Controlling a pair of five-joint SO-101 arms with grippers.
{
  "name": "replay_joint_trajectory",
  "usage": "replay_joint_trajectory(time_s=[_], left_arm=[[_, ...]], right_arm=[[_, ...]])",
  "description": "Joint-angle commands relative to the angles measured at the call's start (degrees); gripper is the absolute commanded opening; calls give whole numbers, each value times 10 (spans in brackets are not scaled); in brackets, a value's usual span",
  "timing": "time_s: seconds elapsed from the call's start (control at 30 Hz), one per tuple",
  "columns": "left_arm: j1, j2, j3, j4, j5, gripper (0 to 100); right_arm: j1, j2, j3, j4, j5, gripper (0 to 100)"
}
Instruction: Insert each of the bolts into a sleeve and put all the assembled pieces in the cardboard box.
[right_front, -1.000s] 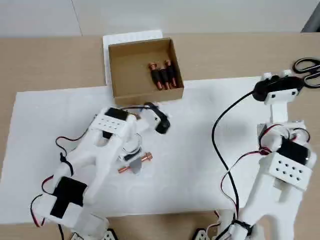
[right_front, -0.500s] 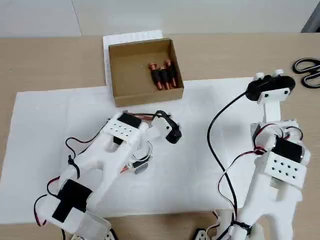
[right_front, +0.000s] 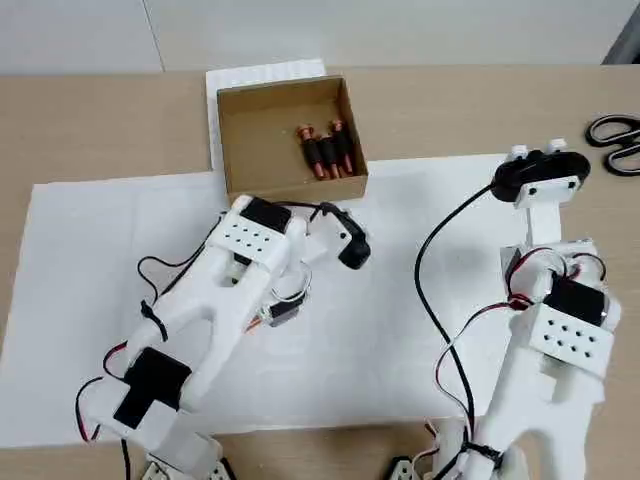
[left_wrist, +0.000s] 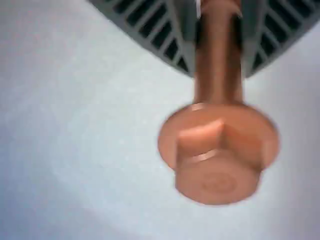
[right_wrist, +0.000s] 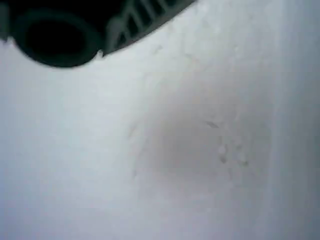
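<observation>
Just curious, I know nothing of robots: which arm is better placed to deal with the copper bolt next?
Left. Its jaws hold the bolt, and it sits nearer the box than the right arm, which is off to the side.

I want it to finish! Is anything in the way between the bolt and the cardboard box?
Nothing visible. Just white paper lies between the bolt in the left gripper and the near wall of the cardboard box.

Copper bolt (left_wrist: 218, 150), grey ribbed jaws, brown cardboard box (right_front: 255, 140), white sheet (right_front: 400, 330), black scissors (right_front: 615, 140)
</observation>
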Motion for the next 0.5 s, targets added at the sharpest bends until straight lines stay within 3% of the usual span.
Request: replay_joint_trajectory(time_s=[0.0,0.37,0.47], left_arm=[[4,-8,-36,5,13,8],[35,-95,-364,33,46,8],[34,-128,-390,28,47,8]], right_arm=[[-4,-16,-4,-9,-10,4],[-5,-21,-7,-60,-152,4],[-16,-22,-7,-91,-178,4]])
